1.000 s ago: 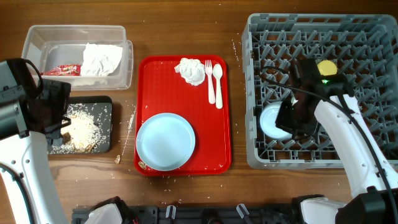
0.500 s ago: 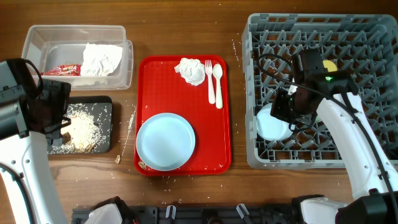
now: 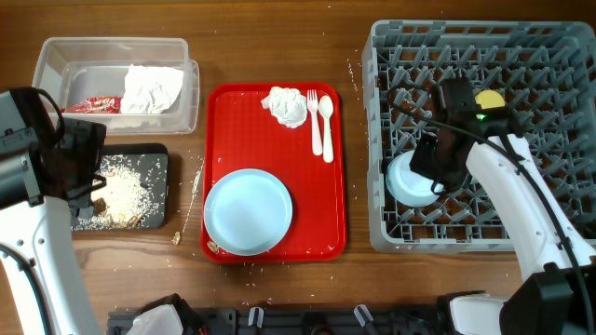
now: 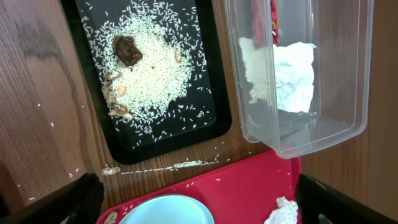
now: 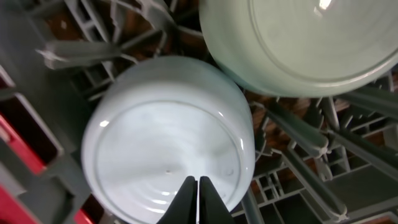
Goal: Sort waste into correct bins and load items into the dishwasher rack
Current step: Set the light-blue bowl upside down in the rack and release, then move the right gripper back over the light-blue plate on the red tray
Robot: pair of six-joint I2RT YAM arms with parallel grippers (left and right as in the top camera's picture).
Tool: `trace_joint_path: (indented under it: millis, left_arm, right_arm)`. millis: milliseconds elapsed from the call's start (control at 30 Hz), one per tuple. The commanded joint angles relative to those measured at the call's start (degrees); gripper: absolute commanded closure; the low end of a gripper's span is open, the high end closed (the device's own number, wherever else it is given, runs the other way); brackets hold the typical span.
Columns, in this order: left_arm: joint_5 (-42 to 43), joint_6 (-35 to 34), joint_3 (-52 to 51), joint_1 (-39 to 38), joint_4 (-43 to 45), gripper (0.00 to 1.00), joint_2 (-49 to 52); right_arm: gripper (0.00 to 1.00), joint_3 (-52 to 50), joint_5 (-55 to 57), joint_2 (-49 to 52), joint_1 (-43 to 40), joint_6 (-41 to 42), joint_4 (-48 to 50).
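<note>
The small pale blue bowl [image 3: 408, 180] sits in the front left of the grey dishwasher rack [image 3: 549, 56]. It fills the right wrist view [image 5: 168, 143], with the mint-green bowl [image 5: 311, 43] beside it. My right gripper [image 5: 198, 193] is shut, its tips in front of the pale blue bowl's face. The yellow cup [image 3: 489, 100] is in the rack. The large blue plate [image 3: 248, 211], a napkin [image 3: 286, 106], fork [image 3: 314, 121] and spoon [image 3: 326, 126] lie on the red tray [image 3: 223, 112]. My left gripper [image 4: 205, 208] is open and empty, near the black tray [image 3: 158, 158].
The clear tub [image 3: 56, 56] holds a napkin [image 3: 152, 88] and the red wrapper [image 3: 93, 105]. The black tray holds rice [image 4: 149, 68] and a brown scrap [image 4: 126, 50]. Crumbs lie on the wood between the black tray and the red tray [image 3: 177, 238].
My right gripper has shifted a little over the pale blue bowl in the rack, and the bowl has moved slightly. The left arm has not moved.
</note>
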Motion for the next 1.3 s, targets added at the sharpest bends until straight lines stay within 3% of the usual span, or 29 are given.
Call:
trace_joint_path:
  millis: [0,133,200,267,333,500,700,900,1267]
  left_arm:
    - [0.0,-0.3,0.7,0.2,0.0,0.00,0.0]
    - [0.0,-0.3,0.7,0.2,0.0,0.00,0.0]
    - [0.0,-0.3,0.7,0.2,0.0,0.00,0.0]
    - [0.0,-0.3,0.7,0.2,0.0,0.00,0.0]
    - [0.0,-0.3,0.7,0.2,0.0,0.00,0.0]
    - [0.0,-0.3,0.7,0.2,0.0,0.00,0.0]
    - [0.0,-0.3,0.7,0.2,0.0,0.00,0.0]
    - [0.0,-0.3,0.7,0.2,0.0,0.00,0.0]
    - [0.0,-0.3,0.7,0.2,0.0,0.00,0.0]
  right_arm:
    - [0.96,3.5,-4.1,-0.2,0.0,-2.5,0.2]
    - [0.93,3.9,-24.3,-3.8,3.0,-13.1,4.7]
    - [0.77,3.9,-30.4,-4.9,6.7,-14.4,7.2]
    - [0.51,3.8,-30.2,-4.7,11.5,-13.2,9.0]
    - [0.41,3.8,-29.6,-4.3,14.9,-13.0,10.4]
    - [0.38,3.8,-24.9,-1.6,24.9,-3.7,18.1]
    - [0.21,3.8,-24.3,2.3,30.8,3.8,24.8]
    - [0.05,3.8,-24.0,5.8,31.9,5.0,26.9]
    - [0.04,3.8,-23.6,9.2,31.9,4.9,29.6]
